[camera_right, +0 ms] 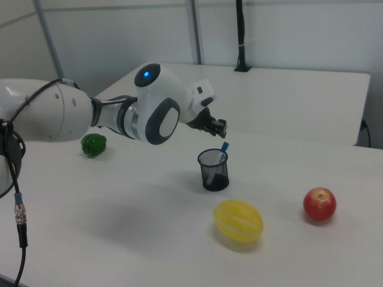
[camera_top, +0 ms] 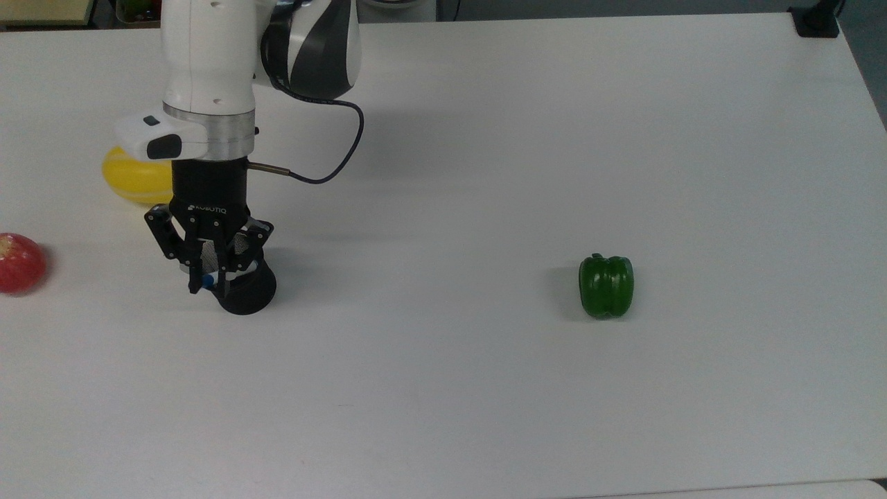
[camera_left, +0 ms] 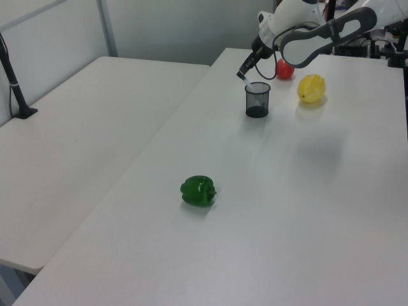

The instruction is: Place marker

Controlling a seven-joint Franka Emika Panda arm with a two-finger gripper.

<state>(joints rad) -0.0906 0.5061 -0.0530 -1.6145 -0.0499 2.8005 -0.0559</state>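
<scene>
The white robot arm reaches down at the left side of the top view, its black two-finger gripper poised right over the black mesh pen cup. The slim white-barrelled marker with a blue cap stands tilted in the cup in the right view, blue end up, leaning against the rim just below the gripper. In the top view a small spot of blue shows between the fingertips, which sit close on either side of it; whether they are pinching the marker or have let go of it I cannot tell. In the left view, near the upper middle of the frame, the gripper hangs at the cup rim with the pale barrel slanting into the mesh.

A yellow striped fruit lies on the white table behind the arm at the top view's left, and a red apple sits at the far left edge. A green bell pepper rests well apart, right of centre in the top view.
</scene>
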